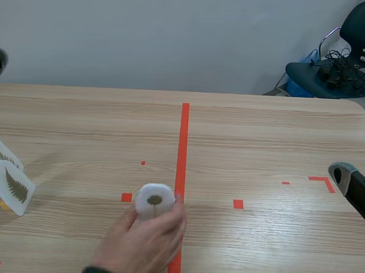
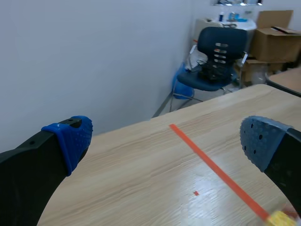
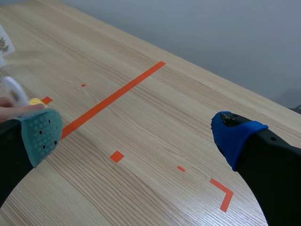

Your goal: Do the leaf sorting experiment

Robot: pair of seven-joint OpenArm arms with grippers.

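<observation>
Nearest, a person's hand [image 1: 144, 240] comes in from the near edge and holds a round white leaf card [image 1: 154, 199] upright, just left of the long red tape line [image 1: 182, 148]. Its print looks like a small brown leaf, though it is blurred. At the left edge two more white leaf cards [image 1: 11, 187] stand close together, the nearer one showing a fern-like frond. The right gripper [image 3: 136, 136] is held high at the right, fingers spread, gripping nothing. The left gripper [image 2: 164, 141] is likewise released, above the wooden table [image 2: 141, 179]. Far right, beyond the table, stands a dark chair [image 1: 341, 64].
</observation>
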